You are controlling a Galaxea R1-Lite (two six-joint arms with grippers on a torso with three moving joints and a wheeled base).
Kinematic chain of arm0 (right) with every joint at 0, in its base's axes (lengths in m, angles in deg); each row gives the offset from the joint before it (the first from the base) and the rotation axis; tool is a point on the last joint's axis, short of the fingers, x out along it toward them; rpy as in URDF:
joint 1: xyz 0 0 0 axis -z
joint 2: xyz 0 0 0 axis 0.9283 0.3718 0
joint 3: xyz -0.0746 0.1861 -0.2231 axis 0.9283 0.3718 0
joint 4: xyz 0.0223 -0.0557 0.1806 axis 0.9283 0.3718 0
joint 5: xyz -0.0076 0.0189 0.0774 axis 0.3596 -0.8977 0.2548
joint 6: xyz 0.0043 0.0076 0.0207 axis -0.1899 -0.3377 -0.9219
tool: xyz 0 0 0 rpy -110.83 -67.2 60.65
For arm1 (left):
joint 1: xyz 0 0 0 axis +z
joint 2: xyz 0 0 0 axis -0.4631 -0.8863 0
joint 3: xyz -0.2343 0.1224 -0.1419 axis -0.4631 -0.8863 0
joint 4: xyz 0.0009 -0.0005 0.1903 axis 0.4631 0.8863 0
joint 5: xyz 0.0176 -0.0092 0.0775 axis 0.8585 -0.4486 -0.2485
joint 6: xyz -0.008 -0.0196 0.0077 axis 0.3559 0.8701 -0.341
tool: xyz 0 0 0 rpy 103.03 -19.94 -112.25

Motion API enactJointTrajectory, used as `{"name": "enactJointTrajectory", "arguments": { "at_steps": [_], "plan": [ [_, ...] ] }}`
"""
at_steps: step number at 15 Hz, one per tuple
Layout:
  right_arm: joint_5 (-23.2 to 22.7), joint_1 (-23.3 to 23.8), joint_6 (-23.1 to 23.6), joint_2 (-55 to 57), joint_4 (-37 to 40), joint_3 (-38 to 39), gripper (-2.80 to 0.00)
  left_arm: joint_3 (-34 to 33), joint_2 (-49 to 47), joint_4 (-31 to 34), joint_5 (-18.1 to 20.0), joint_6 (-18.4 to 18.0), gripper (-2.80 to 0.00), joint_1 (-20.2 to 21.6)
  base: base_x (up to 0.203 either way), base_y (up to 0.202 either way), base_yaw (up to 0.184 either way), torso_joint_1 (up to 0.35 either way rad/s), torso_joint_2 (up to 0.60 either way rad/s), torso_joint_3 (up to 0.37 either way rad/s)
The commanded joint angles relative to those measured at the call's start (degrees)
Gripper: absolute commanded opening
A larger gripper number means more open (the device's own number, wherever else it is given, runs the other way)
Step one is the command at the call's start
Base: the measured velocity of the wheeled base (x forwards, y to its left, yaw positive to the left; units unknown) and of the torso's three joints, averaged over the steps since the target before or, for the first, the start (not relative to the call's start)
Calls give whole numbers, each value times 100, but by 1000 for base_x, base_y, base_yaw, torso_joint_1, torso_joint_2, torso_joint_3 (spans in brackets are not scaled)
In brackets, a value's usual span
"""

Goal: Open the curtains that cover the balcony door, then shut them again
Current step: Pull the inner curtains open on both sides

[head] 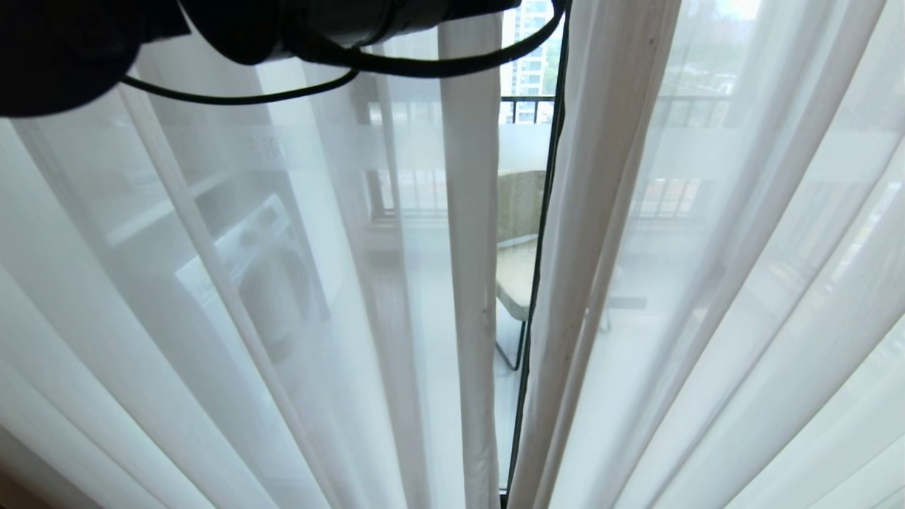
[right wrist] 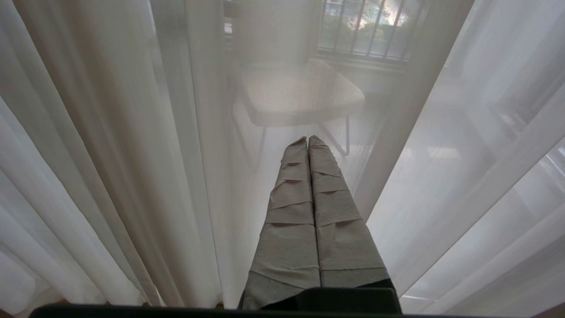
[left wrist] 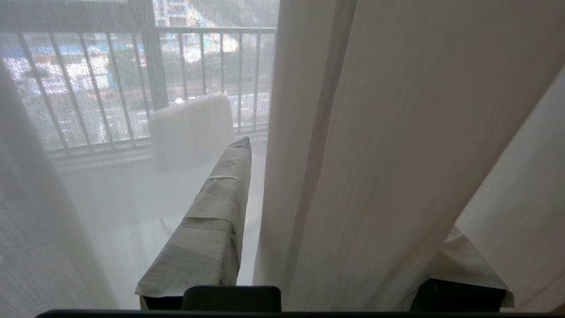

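We face the curtains (head: pixel 707 283): thin, see-through white sheers in long vertical pleats, filling our head view and parted by a narrow gap at the middle. Through it shows the balcony door (head: pixel 541 233), its slim black frame upright, with a barred railing (head: pixel 527 109) and a pale chair (head: pixel 516 276) on the light balcony floor beyond. Our left gripper (left wrist: pixel 348 185), fingers wrapped in creased grey tape, has its jaws apart around a hemmed curtain fold. Our right gripper (right wrist: pixel 307 141) points at the sheers, jaws pressed together, empty.
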Motion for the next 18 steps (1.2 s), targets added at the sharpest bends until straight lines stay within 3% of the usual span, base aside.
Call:
{"name": "enactJointTrajectory", "arguments": {
  "at_steps": [1, 4, 7, 14, 18],
  "plan": [
    [-9, 0, 2, -2, 1, 10, -280, -9, 30, -7, -8, -4, -280, 52, 0, 0, 0, 0, 0, 0],
    [-9, 0, 2, -2, 1, 1, -280, -47, 119, -9, -27, -11, -280, 218, 0, 0, 0, 0, 0, 0],
    [-1, 0, 2, -2, 1, 1, -280, -97, 202, -9, -279, -11, -280, 380, 0, 0, 0, 0, 0, 0],
    [-4, 0, 2, -2, 1, 1, -280, -899, 922, -9, -280, -30, -280, 938, 0, 0, 0, 0, 0, 0],
    [-6, 0, 2, -2, 1, 4, -280, -972, 1060, -9, -273, -367, -280, 1307, 0, 0, 0, 0, 0, 0]
  ]
}}
